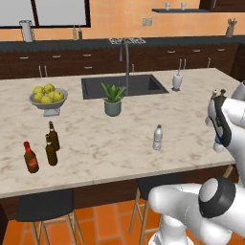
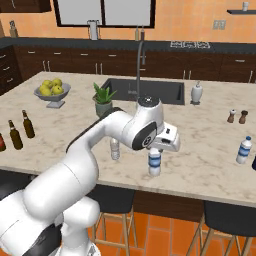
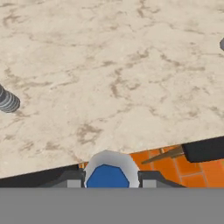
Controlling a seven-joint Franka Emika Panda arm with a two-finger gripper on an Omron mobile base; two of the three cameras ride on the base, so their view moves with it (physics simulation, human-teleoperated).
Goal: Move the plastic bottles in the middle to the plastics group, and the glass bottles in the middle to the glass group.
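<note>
My gripper point(image 2: 155, 151) is shut on the upper part of a clear plastic bottle with a blue label point(image 2: 155, 164), near the counter's front edge. In the hand view its white-rimmed top point(image 3: 108, 171) sits between my fingertips point(image 3: 70, 178). I cannot tell if its base touches the counter. The plain greyish plastic bottle point(image 1: 157, 138) point(image 2: 115, 149) point(image 3: 6, 100) stands upright just left of it. Two dark brown glass bottles point(image 1: 53, 135) point(image 1: 51, 151) stand beside a red-capped one point(image 1: 31, 158) at the far left. A blue-labelled bottle of the plastics group point(image 2: 243, 150) stands at the far right.
A potted plant point(image 1: 113, 100) and the sink point(image 1: 123, 85) with its tall tap lie behind the middle. A bowl of yellow fruit point(image 1: 48, 98) stands back left, a soap dispenser point(image 2: 196, 93) back right, and salt and pepper shakers point(image 2: 237, 116) to the right. Stools stand under the front edge.
</note>
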